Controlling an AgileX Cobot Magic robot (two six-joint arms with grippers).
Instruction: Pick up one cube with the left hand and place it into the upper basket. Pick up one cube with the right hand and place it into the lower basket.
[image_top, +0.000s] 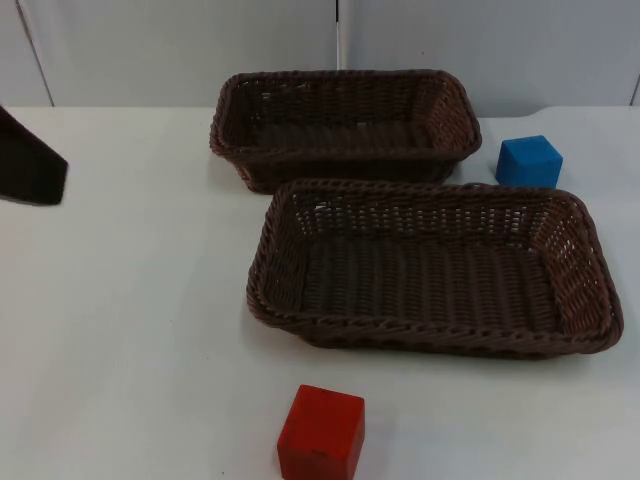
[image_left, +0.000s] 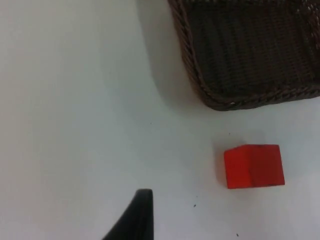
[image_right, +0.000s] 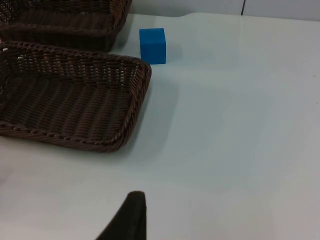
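From above, both baskets (image_top: 345, 125) are sitting empty while, by the left wrist camera, the red cube (image_left: 254, 166) is lying just ahead-right of the left gripper (image_left: 135, 220), and the blue cube (image_right: 152, 45) is sitting far ahead of the right gripper (image_right: 127, 220), which is empty, though whether it is open or closed I cannot tell.

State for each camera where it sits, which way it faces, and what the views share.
Top view: fixed above, looking down and forward at upper basket, lower basket; left arm at the edge.
Left wrist view: looks onto red cube; own fingertip shows.
Right wrist view: looks onto blue cube; own fingertip shows.
All share the lower basket.
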